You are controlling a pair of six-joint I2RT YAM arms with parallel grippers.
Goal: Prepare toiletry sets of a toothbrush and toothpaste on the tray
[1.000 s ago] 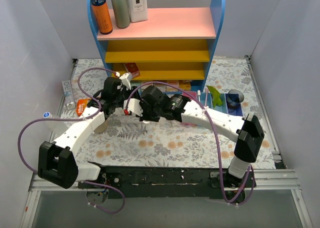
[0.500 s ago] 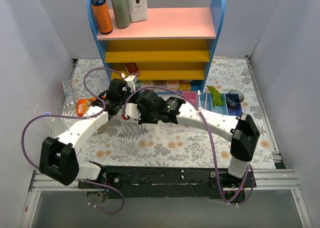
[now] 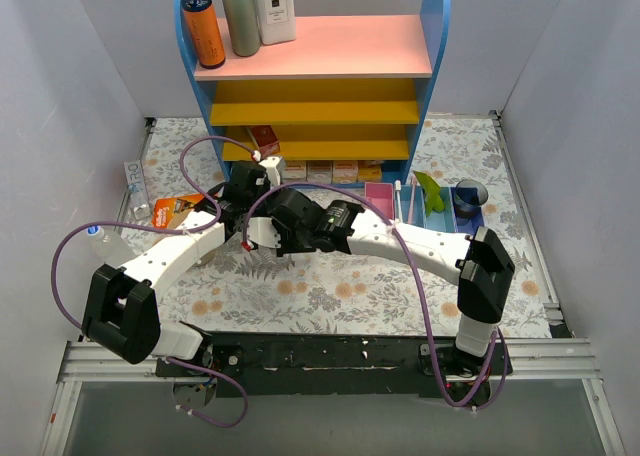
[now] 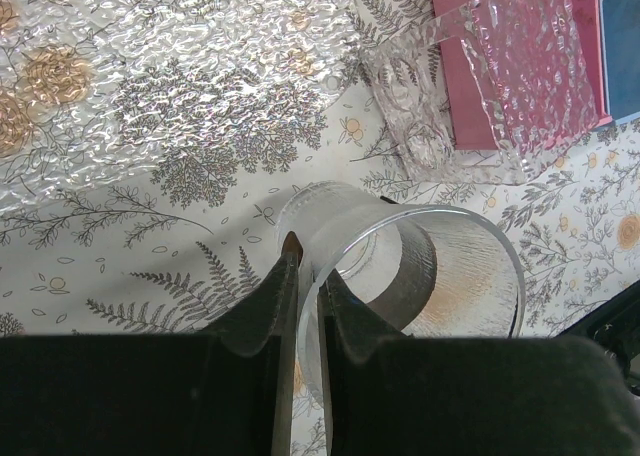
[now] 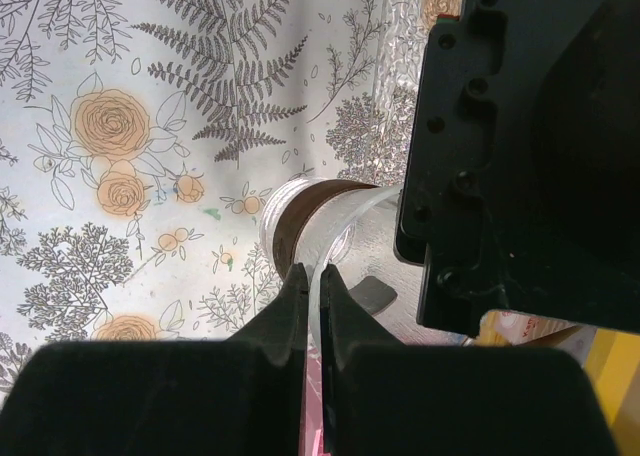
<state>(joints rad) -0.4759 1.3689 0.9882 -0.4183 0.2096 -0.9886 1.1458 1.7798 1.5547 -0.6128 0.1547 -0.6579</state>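
At mid-worktop [image 3: 330, 286], just near of the blue shelf [image 3: 320, 46], we see one clear round plastic cup [image 4: 400, 266]. The left hand [image 4: 308, 261] and the right hand [image 5: 312, 276] are both clamped on its rim. The clear dimpled tray [image 4: 140, 46] lies just beyond. A second ago the left hand sat higher, not yet closed.

Overhead view looks down; both close wrist views share the cup [image 4: 465, 281].

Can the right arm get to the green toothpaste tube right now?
Probably not yet: the right gripper is shut on the clear cup, which the left gripper also pinches. Otherwise nothing blocks the toothpaste tube.
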